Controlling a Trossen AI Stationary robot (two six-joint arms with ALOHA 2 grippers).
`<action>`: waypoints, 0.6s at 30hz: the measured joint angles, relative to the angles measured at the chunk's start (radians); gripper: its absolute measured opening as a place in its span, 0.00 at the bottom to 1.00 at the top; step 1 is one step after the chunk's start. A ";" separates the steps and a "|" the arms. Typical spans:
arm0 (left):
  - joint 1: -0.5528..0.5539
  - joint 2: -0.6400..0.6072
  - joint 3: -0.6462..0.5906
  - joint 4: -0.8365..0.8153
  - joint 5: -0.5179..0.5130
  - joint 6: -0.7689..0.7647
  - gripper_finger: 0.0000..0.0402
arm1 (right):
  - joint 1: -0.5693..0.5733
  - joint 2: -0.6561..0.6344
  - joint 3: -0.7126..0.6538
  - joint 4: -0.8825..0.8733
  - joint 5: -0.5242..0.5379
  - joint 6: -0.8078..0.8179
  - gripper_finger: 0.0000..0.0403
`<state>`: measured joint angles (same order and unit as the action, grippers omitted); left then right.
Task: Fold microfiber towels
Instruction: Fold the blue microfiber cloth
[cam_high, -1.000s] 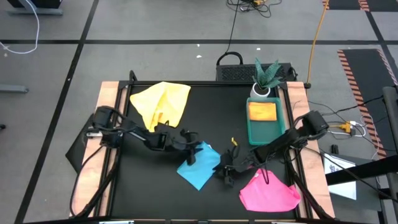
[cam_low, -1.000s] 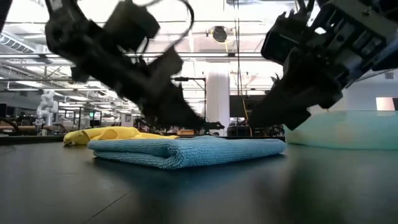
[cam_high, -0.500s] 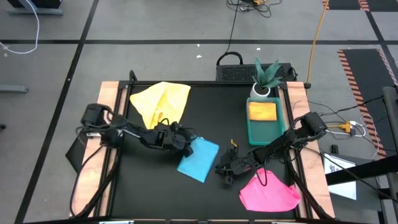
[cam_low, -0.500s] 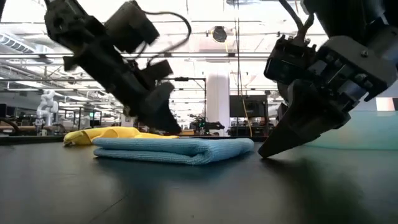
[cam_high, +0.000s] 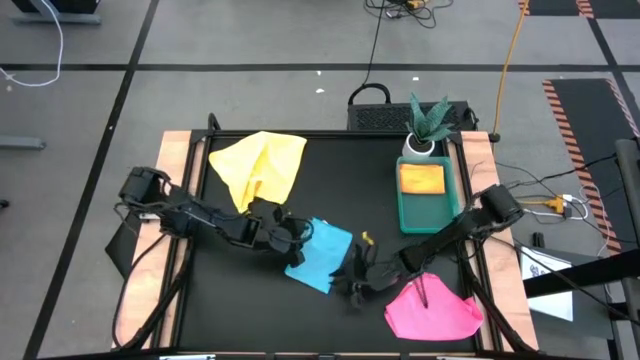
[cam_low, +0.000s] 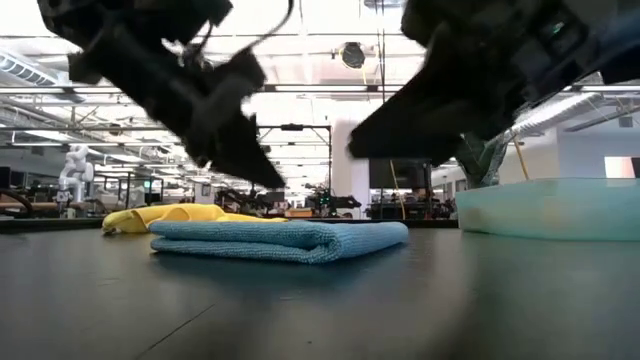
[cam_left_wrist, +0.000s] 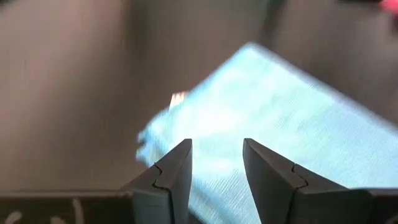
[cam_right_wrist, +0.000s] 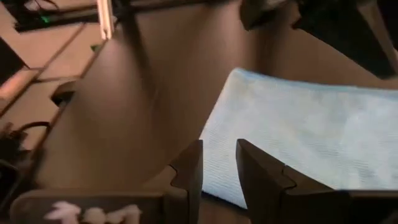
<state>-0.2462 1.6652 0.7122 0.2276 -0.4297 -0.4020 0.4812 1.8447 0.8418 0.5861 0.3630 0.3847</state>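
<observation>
The light blue towel lies folded flat on the black table top, its rounded fold edge toward the right. My left gripper hovers over its left side, open, nothing between the fingers. My right gripper hovers at its near right corner, open with a narrow gap, also holding nothing. In the low view both grippers hang clear above the cloth. A yellow towel lies crumpled at the far left, a pink towel at the near right.
A green tray with a yellow folded cloth in it stands at the right, a potted plant behind it. Bare black table top lies at the near left and far middle.
The folded blue towel has been turned slightly and now lies still. Both grippers have then risen clear of it, the left drawing back toward the table's left edge, the right shifting toward the near edge.
</observation>
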 joint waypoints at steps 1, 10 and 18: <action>0.000 0.014 0.000 -0.012 0.003 -0.015 0.36 | -0.003 0.023 0.023 -0.016 0.001 0.012 0.22; -0.129 0.007 0.000 -0.243 -0.203 -0.244 0.36 | -0.057 0.074 0.071 -0.258 -0.001 0.123 0.22; -0.262 0.005 0.000 -0.174 -0.186 -0.289 0.36 | -0.039 -0.119 0.068 -0.475 0.031 0.043 0.22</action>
<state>-0.5085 1.6698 0.7124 0.0538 -0.6159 -0.6907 0.4423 1.7259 0.9096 0.1111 0.3944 0.4281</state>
